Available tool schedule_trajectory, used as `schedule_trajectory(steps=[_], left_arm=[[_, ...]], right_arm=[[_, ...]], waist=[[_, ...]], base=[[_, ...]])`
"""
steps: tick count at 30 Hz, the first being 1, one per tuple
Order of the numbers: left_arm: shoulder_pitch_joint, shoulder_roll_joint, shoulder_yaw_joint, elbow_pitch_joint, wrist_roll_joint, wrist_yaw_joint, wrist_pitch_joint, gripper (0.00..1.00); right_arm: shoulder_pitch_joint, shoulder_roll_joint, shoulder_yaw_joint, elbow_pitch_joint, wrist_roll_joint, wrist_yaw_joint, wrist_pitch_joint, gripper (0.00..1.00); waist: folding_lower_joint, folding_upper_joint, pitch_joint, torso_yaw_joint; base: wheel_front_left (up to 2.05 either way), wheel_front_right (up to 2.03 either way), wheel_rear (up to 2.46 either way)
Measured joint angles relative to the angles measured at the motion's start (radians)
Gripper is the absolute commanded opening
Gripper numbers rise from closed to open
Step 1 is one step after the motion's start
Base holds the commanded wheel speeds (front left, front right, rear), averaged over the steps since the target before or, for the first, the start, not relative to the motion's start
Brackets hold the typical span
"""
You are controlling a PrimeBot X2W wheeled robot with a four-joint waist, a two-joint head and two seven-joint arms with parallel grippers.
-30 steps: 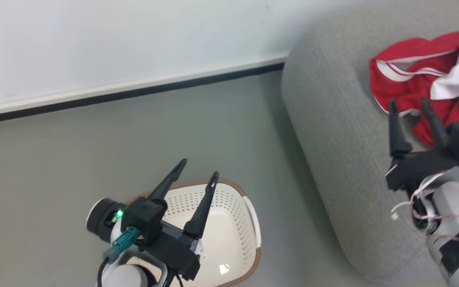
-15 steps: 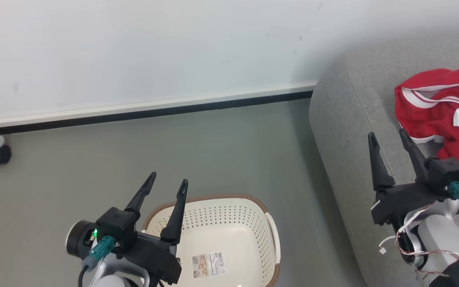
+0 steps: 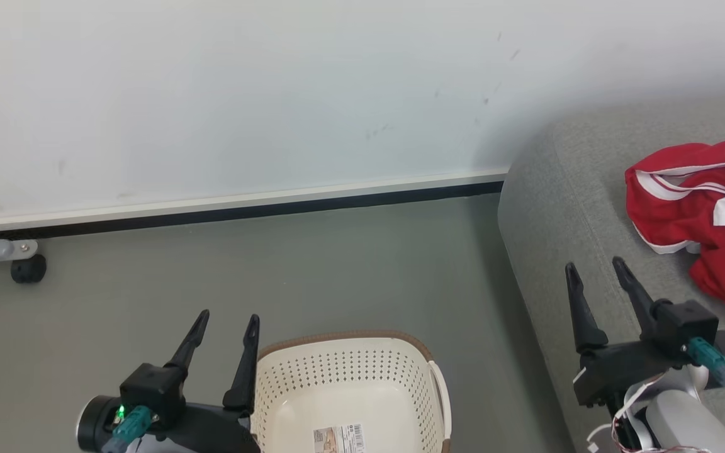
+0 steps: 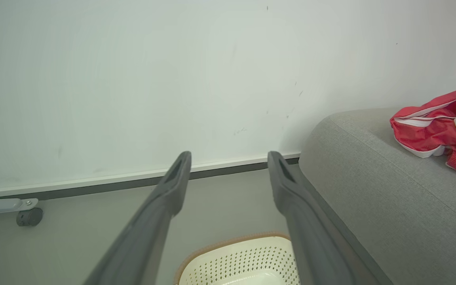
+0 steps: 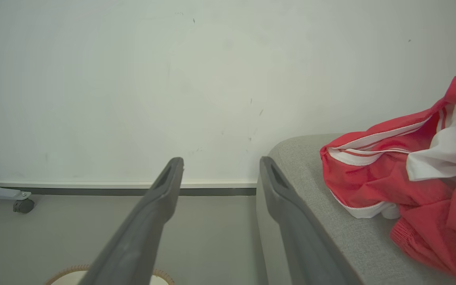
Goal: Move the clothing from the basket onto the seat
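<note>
Both arms are raised, the left gripper (image 3: 228, 319) and right gripper (image 3: 594, 267) spread apart, holding nothing.

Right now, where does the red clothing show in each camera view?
Head view: clothing at the right edge, mid-height, on the seat.
Left wrist view: clothing at the far right, mid-height.
Right wrist view: clothing across the right third, large.
Shared landmark: the seat's rounded end by the wall.

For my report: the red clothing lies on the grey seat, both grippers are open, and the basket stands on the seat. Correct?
No: the head view shows the basket on the floor beside the seat. The clothing lies on the seat; left gripper and right gripper are open.
</note>
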State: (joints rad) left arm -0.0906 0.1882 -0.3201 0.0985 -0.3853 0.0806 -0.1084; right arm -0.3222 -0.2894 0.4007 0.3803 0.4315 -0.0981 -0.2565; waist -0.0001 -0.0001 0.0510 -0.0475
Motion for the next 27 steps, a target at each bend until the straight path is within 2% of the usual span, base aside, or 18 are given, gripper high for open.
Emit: schedule_trajectory(steps=[11,27], left_arm=[[0.037,0.001,0.06,-0.001,-0.006,0.025,-0.009,1.0],[0.09,-0.004,0.122,-0.006,-0.027,0.034,-0.019,1.0]], right_arm=[[0.074,0.003,-0.017,-0.048,-0.001,-0.016,0.0,1.0],[0.132,0.015,-0.037,-0.091,-0.009,-0.025,0.018,1.0]], waist=[[0.0002,0.0001,-0.019,-0.007],[0.0002,0.0001,-0.023,-0.007]], base=[[0.0,0.0,0.0],[0.0,0.0,0.0]])
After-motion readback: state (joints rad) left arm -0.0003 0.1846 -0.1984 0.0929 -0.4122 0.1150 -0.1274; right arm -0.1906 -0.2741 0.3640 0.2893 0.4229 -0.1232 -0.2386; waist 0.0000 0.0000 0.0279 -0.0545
